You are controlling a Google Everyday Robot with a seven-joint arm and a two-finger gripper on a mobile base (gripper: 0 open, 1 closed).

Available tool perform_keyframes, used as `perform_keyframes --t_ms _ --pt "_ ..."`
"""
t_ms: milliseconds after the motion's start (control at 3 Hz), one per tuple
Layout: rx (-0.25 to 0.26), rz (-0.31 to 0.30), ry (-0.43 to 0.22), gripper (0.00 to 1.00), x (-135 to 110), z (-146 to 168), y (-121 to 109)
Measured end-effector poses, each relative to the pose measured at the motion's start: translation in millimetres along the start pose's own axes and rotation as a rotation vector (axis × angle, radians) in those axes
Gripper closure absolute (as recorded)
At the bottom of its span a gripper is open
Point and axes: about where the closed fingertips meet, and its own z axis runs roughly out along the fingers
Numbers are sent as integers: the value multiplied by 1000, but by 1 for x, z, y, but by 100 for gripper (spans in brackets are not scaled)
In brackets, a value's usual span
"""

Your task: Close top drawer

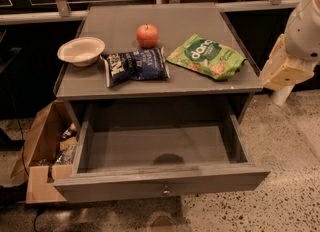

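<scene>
The top drawer [160, 183] of the grey cabinet is pulled far out toward me. Its wide, shallow box is empty, and its flat front carries a small round metal knob [165, 192] at the centre. My arm comes in at the right edge, white with a beige end piece. The gripper [283, 69] hangs there, to the right of the cabinet top and above and behind the drawer's right corner. It touches nothing.
On the cabinet top [200, 83] lie a white bowl [81, 51], a dark blue chip bag [134, 66], a red apple [147, 35] and a green snack bag [206, 56]. A cardboard box [42, 156] stands on the floor at the left. Speckled floor [290, 196] lies to the right.
</scene>
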Motion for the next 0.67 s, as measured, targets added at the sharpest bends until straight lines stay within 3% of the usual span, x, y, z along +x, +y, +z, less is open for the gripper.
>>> perform_keyframes --t_ms 333,667 --pt "-14 15 -4 100 12 16 16" --pt "-59 45 -31 100 32 56 45"
